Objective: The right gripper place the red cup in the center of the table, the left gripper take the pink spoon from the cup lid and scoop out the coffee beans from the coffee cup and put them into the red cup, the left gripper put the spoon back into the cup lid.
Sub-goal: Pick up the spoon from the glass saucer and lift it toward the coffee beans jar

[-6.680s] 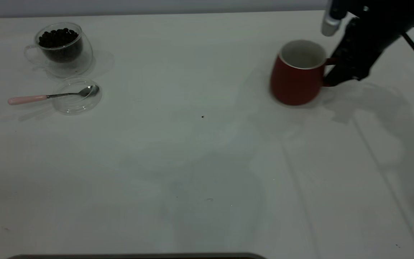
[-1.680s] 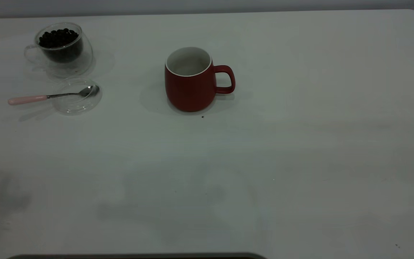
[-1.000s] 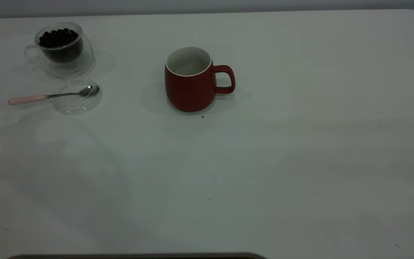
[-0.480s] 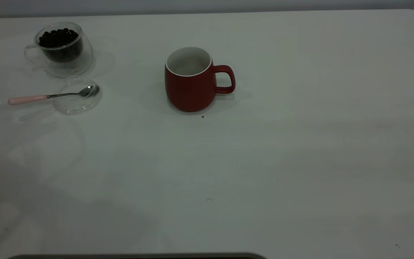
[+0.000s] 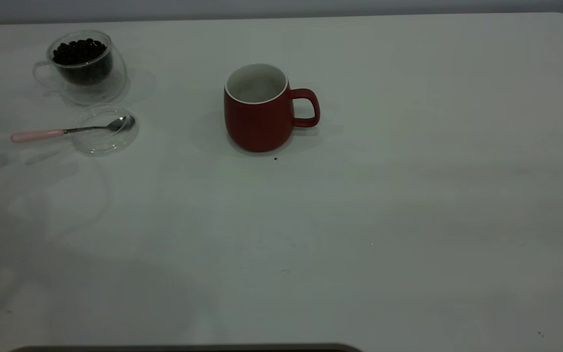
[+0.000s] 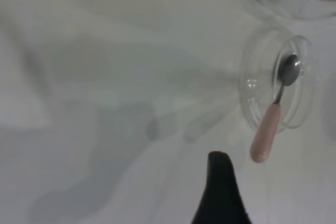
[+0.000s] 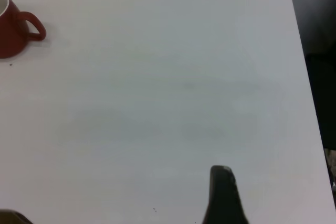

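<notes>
Left gripper (image 6: 220, 192) hangs above the table (image 5: 408, 205) near the spoon (image 5: 61, 131), whose bowl lies in the lid (image 5: 104, 131); gripper open. Red cup (image 5: 258, 110) stands mid-table. Beans (image 5: 79, 51) in glass cup (image 5: 83, 66).

The red cup (image 5: 258, 115) stands upright on the table (image 5: 408, 195), empty, white inside, its handle pointing away from the coffee cup (image 5: 85, 66). That clear glass cup holds dark coffee beans (image 5: 79, 51). Just beside it lies the cup lid (image 5: 105, 131), the pink spoon (image 5: 66, 131) resting bowl-first in it, its handle jutting out over the rim.
</notes>
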